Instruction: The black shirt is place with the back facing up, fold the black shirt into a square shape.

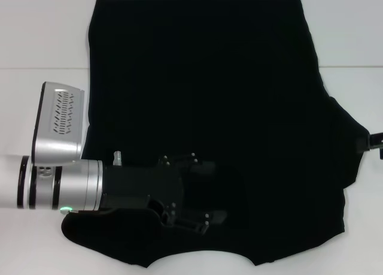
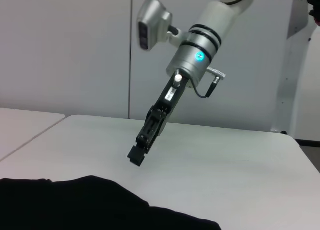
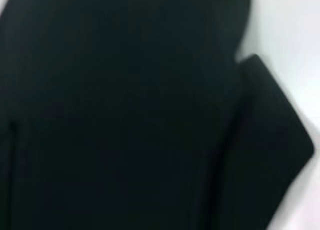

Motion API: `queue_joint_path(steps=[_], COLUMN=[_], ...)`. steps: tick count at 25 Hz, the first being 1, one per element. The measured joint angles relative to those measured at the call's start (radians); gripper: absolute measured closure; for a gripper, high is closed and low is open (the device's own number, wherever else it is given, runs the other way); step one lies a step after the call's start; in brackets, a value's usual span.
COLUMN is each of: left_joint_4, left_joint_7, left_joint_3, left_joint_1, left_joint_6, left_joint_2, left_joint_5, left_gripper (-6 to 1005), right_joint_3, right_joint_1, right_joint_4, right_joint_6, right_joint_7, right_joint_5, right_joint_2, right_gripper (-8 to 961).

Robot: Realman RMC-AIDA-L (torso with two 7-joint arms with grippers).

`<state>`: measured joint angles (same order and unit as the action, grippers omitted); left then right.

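Note:
The black shirt (image 1: 209,77) lies spread flat on the white table (image 1: 42,35) and shows only plain fabric. Its left side makes a straight edge, and its right sleeve (image 1: 350,143) sticks out to the right. My left gripper (image 1: 200,194) reaches in from the left, low over the shirt's near left part, black against black. My right gripper (image 1: 376,144) shows only at the right edge, beside that sleeve. In the left wrist view the right gripper (image 2: 136,157) hangs tilted just above bare table, past the shirt's edge (image 2: 75,205). The right wrist view is filled by the shirt (image 3: 125,115) and the sleeve (image 3: 270,155).
White table surface (image 2: 225,160) surrounds the shirt on the left, right and far sides. A seam between two table tops (image 1: 36,68) runs across on the left. Pale wall panels (image 2: 65,49) stand behind the table.

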<state>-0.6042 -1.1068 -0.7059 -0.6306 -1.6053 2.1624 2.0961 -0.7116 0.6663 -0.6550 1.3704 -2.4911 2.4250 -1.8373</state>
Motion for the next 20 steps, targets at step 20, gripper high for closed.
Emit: queue_joint_path(steps=[20], left_joint_4=[0.001], left_joint_7=[0.023], left_joint_3=[0.001], left_joint_1=[-0.001], left_joint_6=[0.004], left_joint_2=[0.001], left_joint_5=[0.001], left_gripper=[95], right_joint_3=[-0.039], right_joint_1=[0.047], right_joint_4=[0.099], right_joint_6=[-0.175], right_joint_7=[-0.015], right_joint_5=[0.055], right_joint_2=[-0.028], right_gripper=[188])
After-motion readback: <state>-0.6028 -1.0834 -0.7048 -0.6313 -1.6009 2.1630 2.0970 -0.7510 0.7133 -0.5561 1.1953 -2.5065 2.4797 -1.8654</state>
